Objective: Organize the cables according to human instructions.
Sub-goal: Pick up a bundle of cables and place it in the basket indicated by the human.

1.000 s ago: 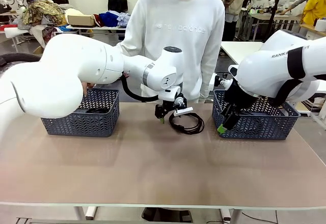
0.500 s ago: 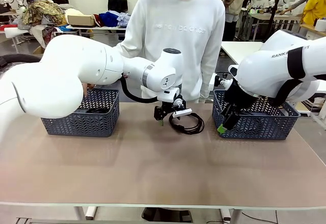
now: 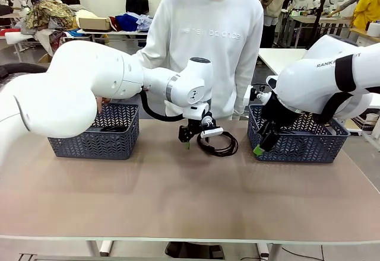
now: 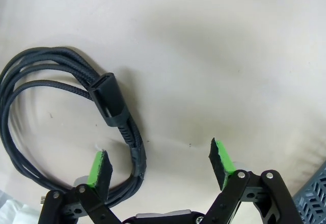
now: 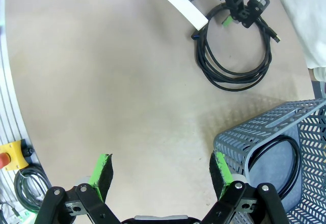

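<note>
The left gripper [image 3: 189,137] hangs with jaws spread wide over a coiled black power cord [image 3: 218,144] lying on the table [image 3: 178,196] between two blue-grey baskets, its coil passing beside one green pad [image 4: 100,166]. The right gripper [image 3: 261,145], also spread and empty, hovers beside the right basket [image 3: 297,142], which holds another coiled cord [image 5: 275,158]. The person in a white sweatshirt [image 3: 205,35] stands behind the table.

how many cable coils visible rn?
3. One coil lies on the table beside the open left gripper; one in the left basket, one in the right basket. Basket walls may hide more.
</note>
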Action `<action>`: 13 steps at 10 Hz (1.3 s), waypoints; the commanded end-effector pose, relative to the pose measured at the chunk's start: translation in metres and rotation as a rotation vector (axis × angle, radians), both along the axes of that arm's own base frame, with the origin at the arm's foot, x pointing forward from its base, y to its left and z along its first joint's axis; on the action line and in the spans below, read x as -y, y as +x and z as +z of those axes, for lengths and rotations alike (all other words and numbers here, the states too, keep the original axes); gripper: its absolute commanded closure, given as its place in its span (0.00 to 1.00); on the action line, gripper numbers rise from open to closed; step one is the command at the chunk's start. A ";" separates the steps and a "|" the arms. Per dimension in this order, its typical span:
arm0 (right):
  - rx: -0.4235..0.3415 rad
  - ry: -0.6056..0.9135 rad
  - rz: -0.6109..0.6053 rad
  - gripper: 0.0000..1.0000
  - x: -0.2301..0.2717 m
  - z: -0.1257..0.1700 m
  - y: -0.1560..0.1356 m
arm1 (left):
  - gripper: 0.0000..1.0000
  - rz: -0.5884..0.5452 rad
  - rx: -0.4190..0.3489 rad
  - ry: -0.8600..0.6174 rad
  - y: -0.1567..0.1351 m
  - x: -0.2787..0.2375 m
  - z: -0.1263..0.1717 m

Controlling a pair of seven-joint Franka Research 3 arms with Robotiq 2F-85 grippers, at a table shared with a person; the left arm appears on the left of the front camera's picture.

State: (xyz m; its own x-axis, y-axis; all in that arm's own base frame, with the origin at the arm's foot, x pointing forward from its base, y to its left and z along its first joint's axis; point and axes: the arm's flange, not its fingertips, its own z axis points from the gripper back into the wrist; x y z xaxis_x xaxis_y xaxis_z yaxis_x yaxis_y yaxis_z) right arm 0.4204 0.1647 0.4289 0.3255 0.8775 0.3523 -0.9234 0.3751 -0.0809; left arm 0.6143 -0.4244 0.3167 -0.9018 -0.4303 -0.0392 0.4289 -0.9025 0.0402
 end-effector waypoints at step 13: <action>0.003 -0.001 -0.002 0.00 -0.001 0.000 -0.001 | 0.44 0.021 -0.096 0.020 0.010 -0.003 0.002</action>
State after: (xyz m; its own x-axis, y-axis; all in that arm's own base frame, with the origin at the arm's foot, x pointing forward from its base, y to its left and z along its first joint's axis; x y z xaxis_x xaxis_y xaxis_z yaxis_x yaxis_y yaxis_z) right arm 0.4204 0.1647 0.4289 0.3255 0.8775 0.3523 -0.9235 0.3751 -0.0809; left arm 0.6193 -0.4185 0.3131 -0.8913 -0.4532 0.0096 0.4531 -0.8914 -0.0107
